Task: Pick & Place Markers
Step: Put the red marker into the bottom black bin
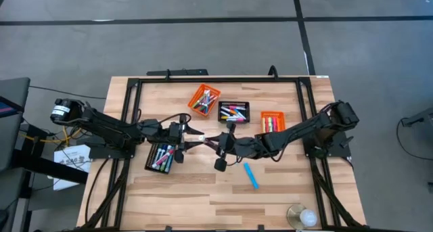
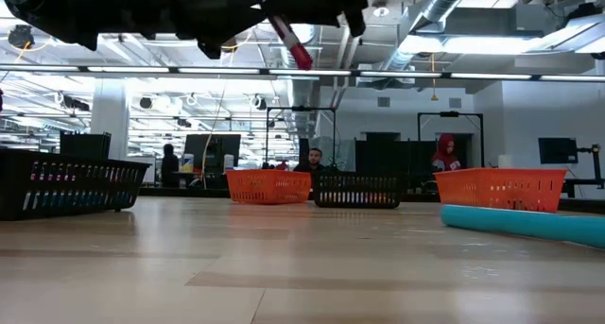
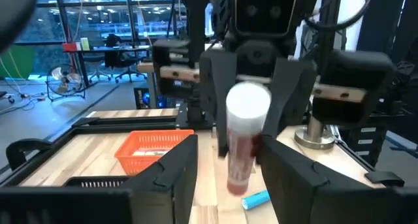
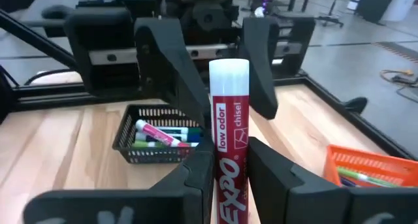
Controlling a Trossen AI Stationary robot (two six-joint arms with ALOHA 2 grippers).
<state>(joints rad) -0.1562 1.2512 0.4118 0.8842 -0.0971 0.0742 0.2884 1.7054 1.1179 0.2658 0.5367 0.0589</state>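
Note:
A red marker with a white end hangs above the table's middle, between the two arms, and my right gripper is shut on it. My left gripper faces it from the table's left, open. Its fingers stand on either side of the white end, and I see no touch. In the low view the marker is high above the table. A blue marker lies flat on the wood on the near side of the grippers. More markers fill the black basket beneath the left arm. My right gripper pinches the marker's red barrel between its two fingers. The fingers come from the table's right, almost level, and lie along the marker. The white end sticks out ahead toward the left gripper. The marker is lifted clear of the table.
Three more baskets with markers stand toward the far side: orange, black and orange. A small clear round object sits at the near right edge. A black frame borders the table. Bare wood lies along the near side.

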